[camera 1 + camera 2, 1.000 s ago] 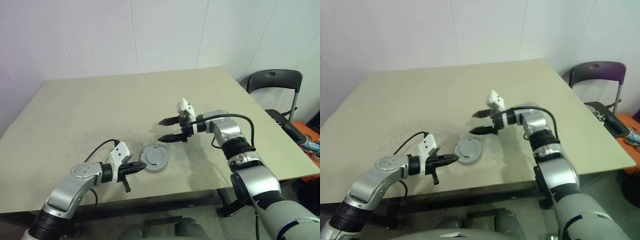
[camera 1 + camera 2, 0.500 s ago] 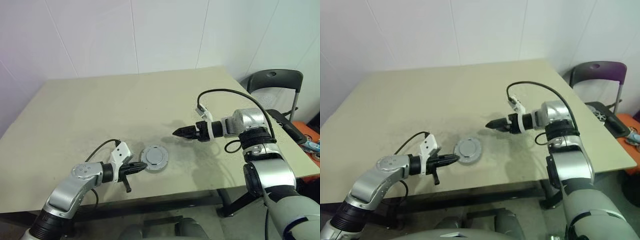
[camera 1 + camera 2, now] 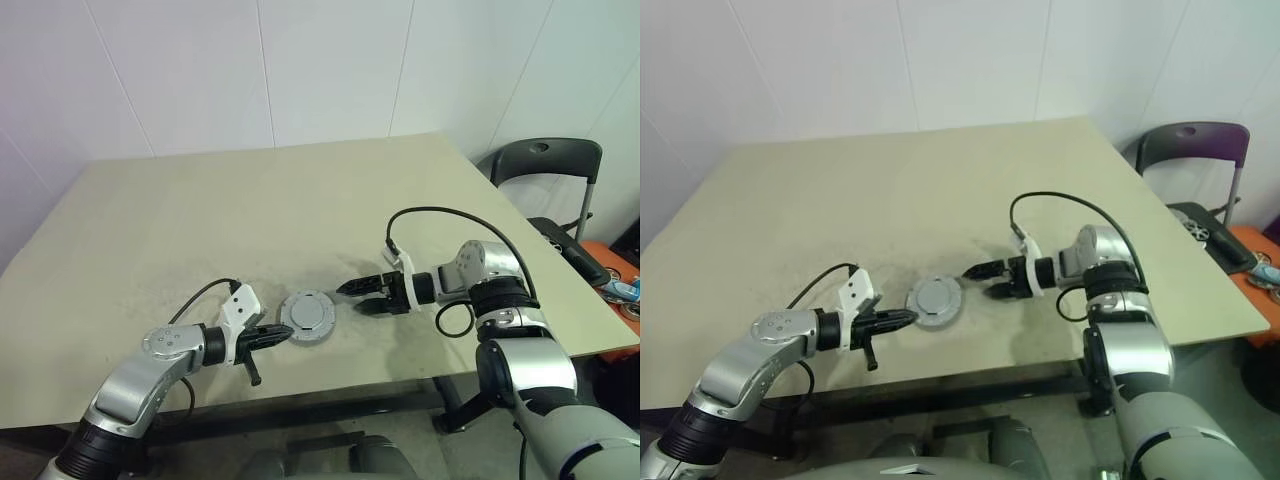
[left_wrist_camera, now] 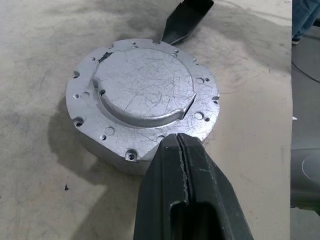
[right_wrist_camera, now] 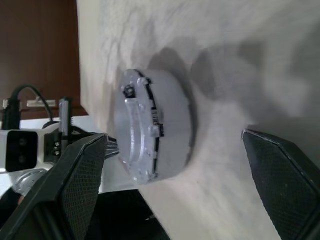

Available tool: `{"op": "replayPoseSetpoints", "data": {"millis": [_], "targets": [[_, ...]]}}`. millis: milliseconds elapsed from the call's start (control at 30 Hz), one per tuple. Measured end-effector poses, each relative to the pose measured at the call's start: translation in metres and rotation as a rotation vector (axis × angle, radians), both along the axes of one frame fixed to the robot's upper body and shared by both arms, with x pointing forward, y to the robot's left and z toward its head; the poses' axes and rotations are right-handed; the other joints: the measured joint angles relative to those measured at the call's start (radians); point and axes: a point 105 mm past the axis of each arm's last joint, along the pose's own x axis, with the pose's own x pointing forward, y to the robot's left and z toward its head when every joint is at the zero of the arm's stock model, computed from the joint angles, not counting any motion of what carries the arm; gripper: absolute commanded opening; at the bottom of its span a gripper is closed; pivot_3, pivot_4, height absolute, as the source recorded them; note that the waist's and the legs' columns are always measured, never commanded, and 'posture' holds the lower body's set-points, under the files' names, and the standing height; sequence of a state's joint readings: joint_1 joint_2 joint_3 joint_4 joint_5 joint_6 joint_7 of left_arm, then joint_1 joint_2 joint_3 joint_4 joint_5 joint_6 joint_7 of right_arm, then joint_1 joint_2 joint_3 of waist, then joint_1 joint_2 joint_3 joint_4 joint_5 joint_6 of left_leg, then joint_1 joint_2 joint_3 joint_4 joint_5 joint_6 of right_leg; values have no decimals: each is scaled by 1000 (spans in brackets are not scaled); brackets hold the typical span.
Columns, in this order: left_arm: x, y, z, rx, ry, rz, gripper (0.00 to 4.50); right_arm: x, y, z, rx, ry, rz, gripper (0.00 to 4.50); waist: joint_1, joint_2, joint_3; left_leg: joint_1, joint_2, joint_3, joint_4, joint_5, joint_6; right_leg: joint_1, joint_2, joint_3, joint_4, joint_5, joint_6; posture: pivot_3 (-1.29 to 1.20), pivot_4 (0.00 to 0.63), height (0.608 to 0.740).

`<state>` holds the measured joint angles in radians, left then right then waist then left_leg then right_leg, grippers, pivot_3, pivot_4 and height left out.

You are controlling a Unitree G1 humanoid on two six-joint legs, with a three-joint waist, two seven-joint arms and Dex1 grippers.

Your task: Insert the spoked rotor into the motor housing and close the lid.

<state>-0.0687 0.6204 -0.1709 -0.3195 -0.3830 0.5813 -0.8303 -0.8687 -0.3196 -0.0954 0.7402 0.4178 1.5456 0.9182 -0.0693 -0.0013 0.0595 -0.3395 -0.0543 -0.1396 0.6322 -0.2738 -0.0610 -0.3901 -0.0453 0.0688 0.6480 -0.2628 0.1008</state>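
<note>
The motor housing [image 3: 308, 318] sits on the table [image 3: 200, 220] with the lid [image 4: 142, 90] on top of it — between the two claws. The left gripper [image 3: 281, 335], fingers pressed together, has its tips at the housing's near rim, perhaps touching. The right gripper [image 3: 352, 297] is spread wide and empty — just beyond the housing's far side.
</note>
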Motion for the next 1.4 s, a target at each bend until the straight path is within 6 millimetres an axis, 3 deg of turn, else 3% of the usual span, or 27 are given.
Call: {"op": "replayPoseSetpoints", "data": {"millis": [200,400,500,700,767,1167,1300,1400], "targets": [[-1,0,0,3,0,-2,0,-10,22,-2,43,35,38,4469,0,0,0,0,0,0,0,0,0,0,0,0,0,0,0,0,0,740],[-1,2,0,6,5,0,0,-11,28,-1,61,40,31,4469,0,0,0,0,0,0,0,0,0,0,0,0,0,0,0,0,0,740],[-2,2,-1,8,10,1,0,-10,28,-2,65,48,13,3641,1,0,0,0,0,0,0,0,0,0,0,0,0,0,0,0,0,740],[-3,6,-2,12,19,14,0,-9,28,1,90,47,4,1551,0,0,0,0,0,0,0,0,0,0,0,0,0,0,0,0,0,740],[-3,10,-2,27,14,21,0,-9,29,1,93,49,3,1175,0,0,0,0,0,0,0,0,0,0,0,0,0,0,0,0,0,740],[-2,9,0,-22,21,50,0,-11,30,2,99,48,12,1175,0,0,0,-1,0,0,-1,0,0,-2,0,0,-1,0,1,0,0,740],[-3,12,8,-174,89,152,0,-10,32,7,138,43,10,1175,0,0,1,-4,1,-1,-1,0,0,-4,0,0,-1,0,0,0,0,740],[2,20,27,-308,93,242,0,-8,33,15,161,27,11,1175,1,0,1,-6,1,-1,-1,0,0,-6,0,-1,-1,0,0,0,0,740]]}}
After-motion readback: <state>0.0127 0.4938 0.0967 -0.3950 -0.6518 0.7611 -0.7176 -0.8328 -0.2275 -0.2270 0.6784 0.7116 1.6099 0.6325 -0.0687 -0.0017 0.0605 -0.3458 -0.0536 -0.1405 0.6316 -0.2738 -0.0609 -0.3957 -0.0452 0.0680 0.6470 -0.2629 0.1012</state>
